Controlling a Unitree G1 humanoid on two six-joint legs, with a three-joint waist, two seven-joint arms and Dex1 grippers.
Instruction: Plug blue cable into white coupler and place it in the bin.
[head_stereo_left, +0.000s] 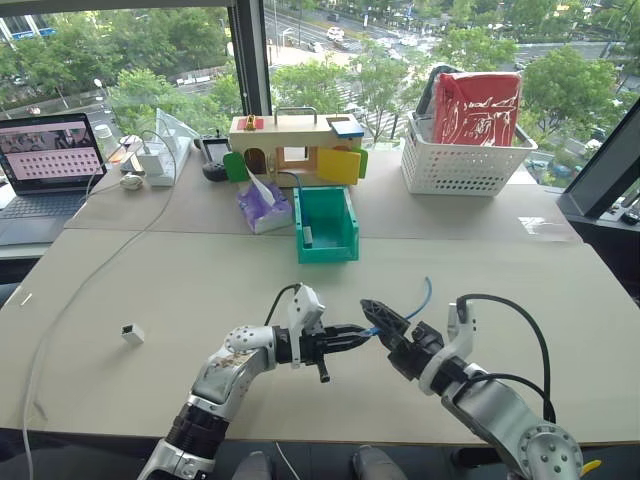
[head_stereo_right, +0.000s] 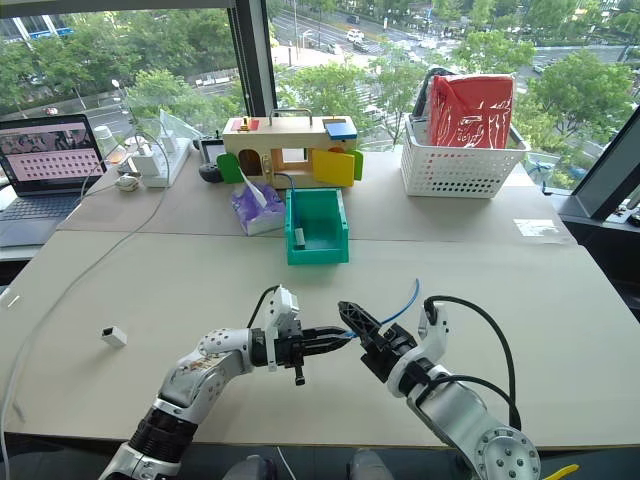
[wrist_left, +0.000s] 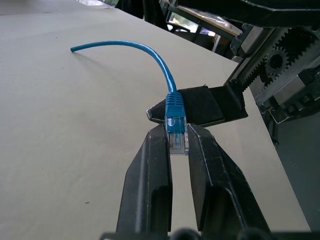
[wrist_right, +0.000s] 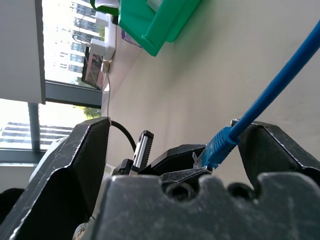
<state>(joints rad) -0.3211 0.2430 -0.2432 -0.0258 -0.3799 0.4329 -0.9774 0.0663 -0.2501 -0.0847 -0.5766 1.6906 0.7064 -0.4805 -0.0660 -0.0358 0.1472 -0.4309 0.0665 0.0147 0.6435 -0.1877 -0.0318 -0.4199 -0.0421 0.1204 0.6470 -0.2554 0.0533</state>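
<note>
The light, limp blue cable (wrist_left: 167, 75) is being pinched at its rigid clear plug by the closed left gripper (wrist_left: 177, 137) jaws, right gripper (head_stereo_left: 378, 322) jaws being held apart alongside

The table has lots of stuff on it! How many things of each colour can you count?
Blue: 2, the blue cables
Green: 1, the bin
White: at least 3, including the white coupler, the basket and the power strip
Purple: 1, the tissue pack
Red: 1, the bag in the basket
Total: at least 8
</note>
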